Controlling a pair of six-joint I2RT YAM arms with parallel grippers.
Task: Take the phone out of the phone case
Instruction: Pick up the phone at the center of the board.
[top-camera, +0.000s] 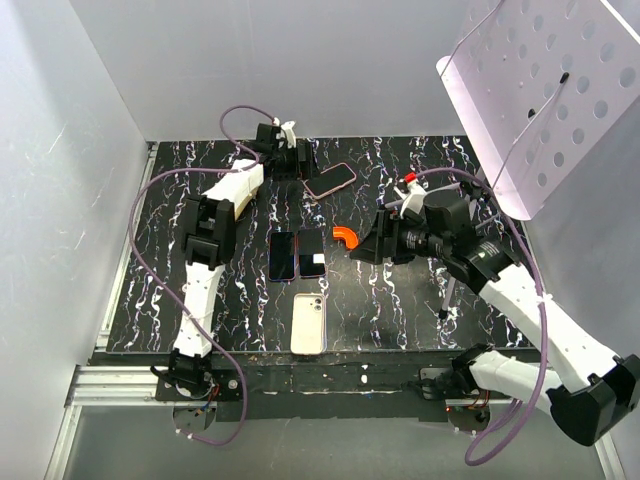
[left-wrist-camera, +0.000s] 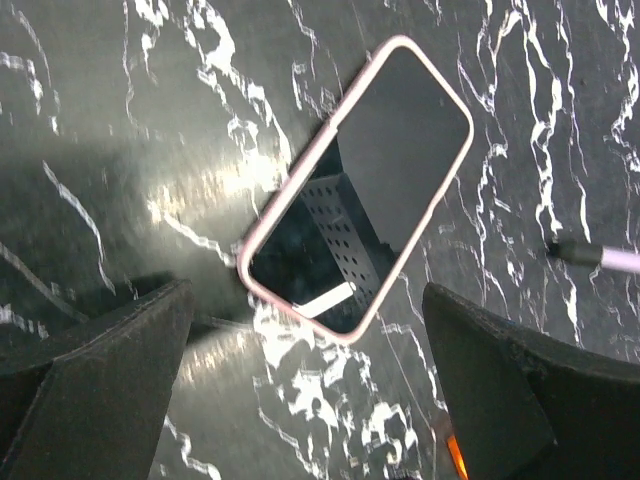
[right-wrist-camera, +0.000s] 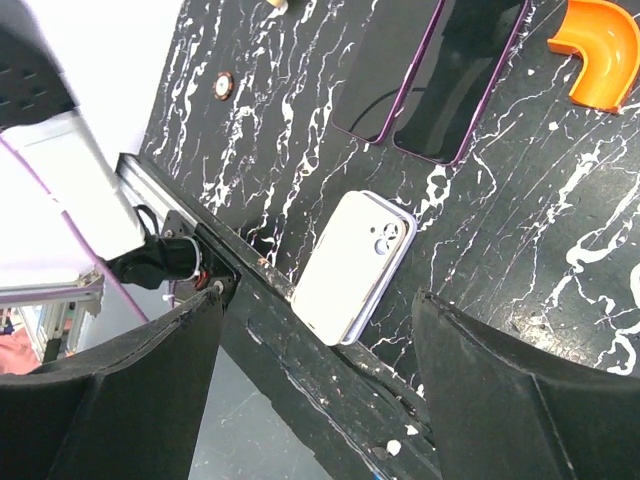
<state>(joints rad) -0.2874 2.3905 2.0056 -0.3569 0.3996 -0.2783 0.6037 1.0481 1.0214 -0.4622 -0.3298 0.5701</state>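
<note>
Lying screen-up, pink-cased phone (left-wrist-camera: 360, 190) runs diagonally.

The pink-cased phone (left-wrist-camera: 380, 190) lies flat at the far side of the black table (top-camera: 390, 300). Its dark, shiny screen faces up and it is turned at a slant. The white-cased phone (right-wrist-camera: 355, 264) lies face down by the near edge, its camera showing.

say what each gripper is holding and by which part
Nothing is held: left gripper open by the pink-cased phone, right gripper open, clear of the white phone.
</note>
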